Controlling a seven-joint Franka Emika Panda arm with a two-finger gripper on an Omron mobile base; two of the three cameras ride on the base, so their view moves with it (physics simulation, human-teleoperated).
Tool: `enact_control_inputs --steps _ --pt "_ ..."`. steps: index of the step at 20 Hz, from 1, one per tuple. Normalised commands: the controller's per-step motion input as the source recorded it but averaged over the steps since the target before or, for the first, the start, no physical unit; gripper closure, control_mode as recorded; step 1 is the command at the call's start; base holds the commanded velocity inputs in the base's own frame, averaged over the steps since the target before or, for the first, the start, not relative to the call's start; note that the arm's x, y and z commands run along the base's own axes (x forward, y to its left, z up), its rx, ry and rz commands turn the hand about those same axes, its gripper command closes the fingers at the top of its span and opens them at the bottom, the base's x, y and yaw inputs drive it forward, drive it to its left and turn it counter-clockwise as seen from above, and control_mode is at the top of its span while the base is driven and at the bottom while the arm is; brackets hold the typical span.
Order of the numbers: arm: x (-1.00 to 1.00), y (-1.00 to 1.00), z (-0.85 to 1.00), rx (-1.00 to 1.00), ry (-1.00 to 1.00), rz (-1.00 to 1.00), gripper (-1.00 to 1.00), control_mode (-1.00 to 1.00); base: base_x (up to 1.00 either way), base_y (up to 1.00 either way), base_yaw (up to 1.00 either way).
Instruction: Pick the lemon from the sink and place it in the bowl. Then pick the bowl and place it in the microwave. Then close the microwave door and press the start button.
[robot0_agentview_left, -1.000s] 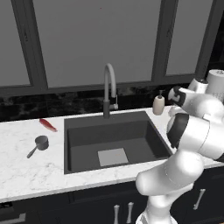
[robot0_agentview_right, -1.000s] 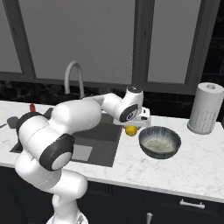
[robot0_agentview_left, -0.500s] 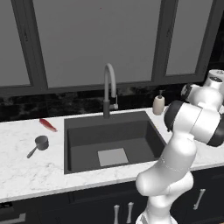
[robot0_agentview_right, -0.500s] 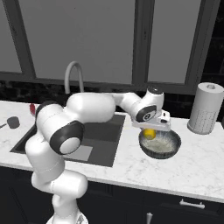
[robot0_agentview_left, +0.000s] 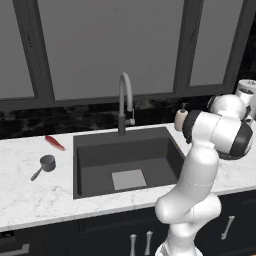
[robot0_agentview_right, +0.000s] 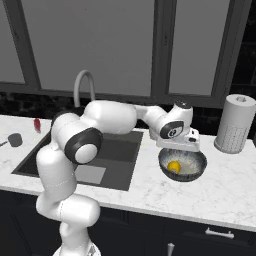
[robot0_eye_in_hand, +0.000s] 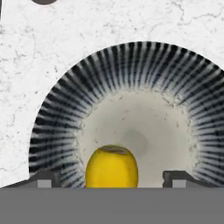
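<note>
We found the marble bench (robot0_agentview_right: 150, 187) running across the lower half of the right base view, with the sink (robot0_agentview_right: 107, 160) at centre left and the arm reaching from there toward centre right. At the end of that reach the bowl (robot0_agentview_right: 196, 167) stood on the bench, right of the sink and left of the paper towel roll (robot0_agentview_right: 236, 124). The gripper (robot0_agentview_right: 181, 148) hung directly over the bowl, pointing down into it.

In the hand view the bowl's ribbed wall (robot0_eye_in_hand: 65, 113) spread across the middle of the frame, and the lemon (robot0_eye_in_hand: 111, 168) sat at bottom centre, between the two finger tips (robot0_eye_in_hand: 43, 179). The jaws were spread, each tip standing clear of the fruit with a gap on either side, so we judged the lemon was no longer pinched and lay in the bowl, toward the lower left of its hollow in the right base view (robot0_agentview_right: 174, 166).

The lemon lay straight ahead of the jaws and on their line; we judged the bowl's rim, off to the sides, was what the next grasp would need.
</note>
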Motion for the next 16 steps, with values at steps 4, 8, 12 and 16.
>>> enact_control_inputs --steps 4,8,12,16 --pt "-0.28 0.27 0.00 -0.14 0.00 0.02 -1.00 -1.00 0.00 0.00 0.00" --pt "-0.36 0.90 -0.16 -0.35 0.03 0.05 -1.00 -1.00 0.00 0.00 0.00" --pt "-0.15 0.95 -0.63 -0.37 0.15 0.06 -1.00 -1.00 0.00 0.00 0.00" --pt "0.00 0.24 -0.45 -0.25 0.17 0.01 -1.00 -1.00 0.00 0.00 0.00"
